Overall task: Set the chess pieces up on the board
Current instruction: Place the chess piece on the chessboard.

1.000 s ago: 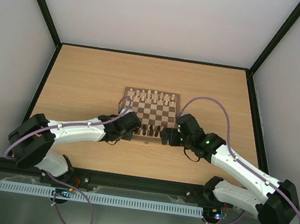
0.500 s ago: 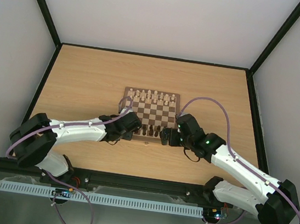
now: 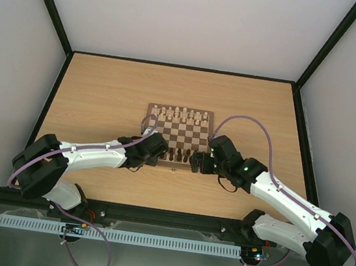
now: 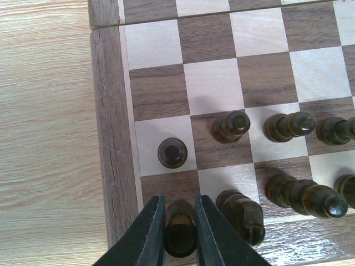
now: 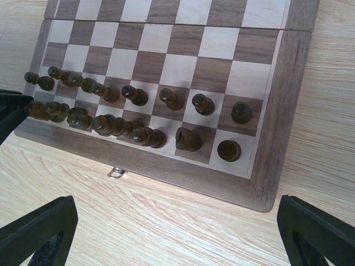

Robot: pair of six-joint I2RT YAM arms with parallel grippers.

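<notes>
Square wooden chessboard (image 3: 178,133), light and dark brown checks with a mid-brown border, lies mid-frame in the overhead view on the pale wood-grain tabletop (image 3: 105,90). A small metal clasp (image 5: 115,172) sits on its lower edge.

Tiny dark brown wooden chessmen (image 5: 135,95), turned and glossy, stand in two rows along that lower edge. Count from the right wrist view: eight in the upper row, seven seen in the lower row. The lower row's left end is crowded against the left arm, so no sure total. Pale cream chessmen (image 3: 180,114) stand in two rows at the board's upper edge, too small to count.

Left hand (image 4: 180,221) pinches one dark corner piece (image 4: 180,239) on the lower-left corner square, just inside the border. A knight-shaped piece (image 4: 242,215) stands just beside the finger on the right.

Right hand (image 5: 176,221) is spread wide over the tabletop below the board's lower-right corner.

Bare squares separate the dark and cream rows. Tabletop shows on all four sides of the board.
</notes>
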